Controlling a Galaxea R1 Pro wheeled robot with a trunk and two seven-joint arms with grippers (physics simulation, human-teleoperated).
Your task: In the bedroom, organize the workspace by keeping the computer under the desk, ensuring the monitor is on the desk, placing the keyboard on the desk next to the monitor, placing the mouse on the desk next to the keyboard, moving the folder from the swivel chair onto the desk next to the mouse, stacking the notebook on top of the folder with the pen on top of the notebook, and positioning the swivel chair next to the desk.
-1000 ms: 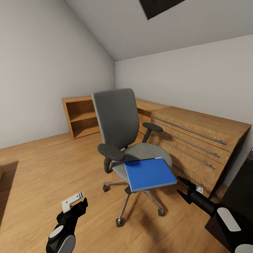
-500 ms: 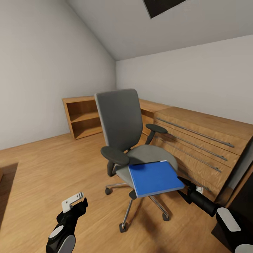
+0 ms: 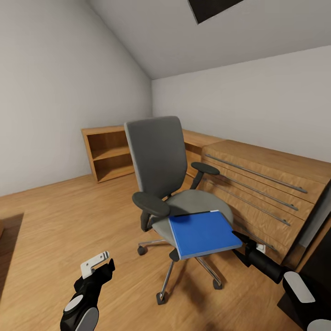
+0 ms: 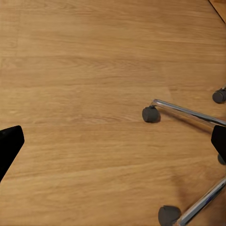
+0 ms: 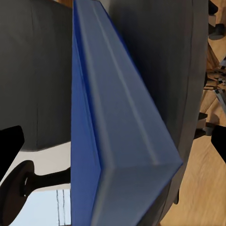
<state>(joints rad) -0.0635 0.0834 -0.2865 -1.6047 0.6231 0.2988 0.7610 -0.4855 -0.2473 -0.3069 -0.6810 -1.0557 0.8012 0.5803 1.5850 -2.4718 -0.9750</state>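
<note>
The grey swivel chair (image 3: 158, 158) stands in the middle of the wood floor, its seat turned toward me. The bright-blue folder (image 3: 202, 233) lies flat on the seat's front, overhanging the rim. My right gripper (image 3: 238, 245) is open at the folder's right corner, one finger above its edge and one below. In the right wrist view the folder (image 5: 117, 127) runs between the spread fingertips of the right gripper (image 5: 113, 143). My left gripper (image 3: 99, 266) hangs low at the left, open over bare floor near the chair's chrome legs (image 4: 186, 112).
A light-wood drawer chest (image 3: 262, 184) with bar handles stands just behind and right of the chair. A light-wood shelf unit (image 3: 108, 151) sits in the far corner. A black desk edge (image 3: 324, 266) shows at the lower right. Open floor (image 3: 59, 216) lies to the left.
The whole view shifted slightly as the camera moved. My right gripper closed the gap to the folder, and its open fingers now straddle the right corner. The left arm stayed put.
</note>
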